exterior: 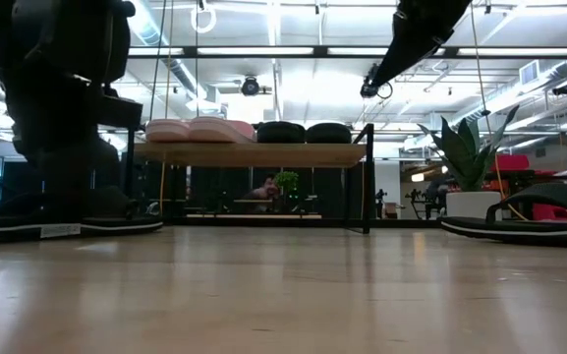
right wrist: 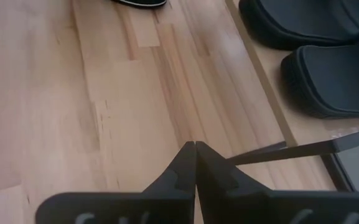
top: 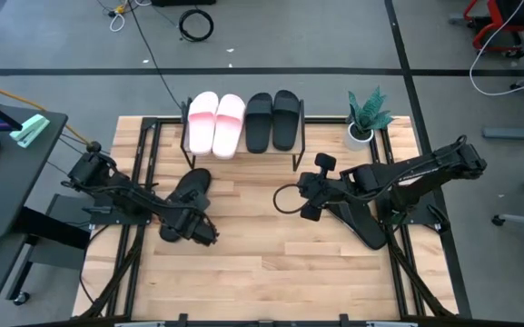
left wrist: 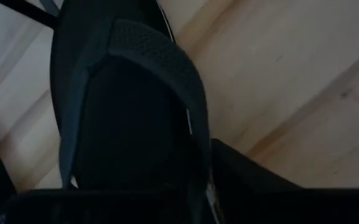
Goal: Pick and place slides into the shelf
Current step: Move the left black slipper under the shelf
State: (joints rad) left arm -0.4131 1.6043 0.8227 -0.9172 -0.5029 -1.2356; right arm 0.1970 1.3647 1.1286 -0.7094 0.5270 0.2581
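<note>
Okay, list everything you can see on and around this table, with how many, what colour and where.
Pink slides: two, pale pink, side by side on the shelf top, left part.
Black slides on shelf: two, black, right of the pink pair.
Black slide: one, on the table at the left gripper.
Black slide: one, on the table under the right arm.
Shelf: one, light wood top, black frame, table's far edge.
Plant: one, green, white pot, far right corner.
Table: one, light wood.
Left gripper: at the near black slide.
Right gripper: shut, empty, mid-table.
</note>
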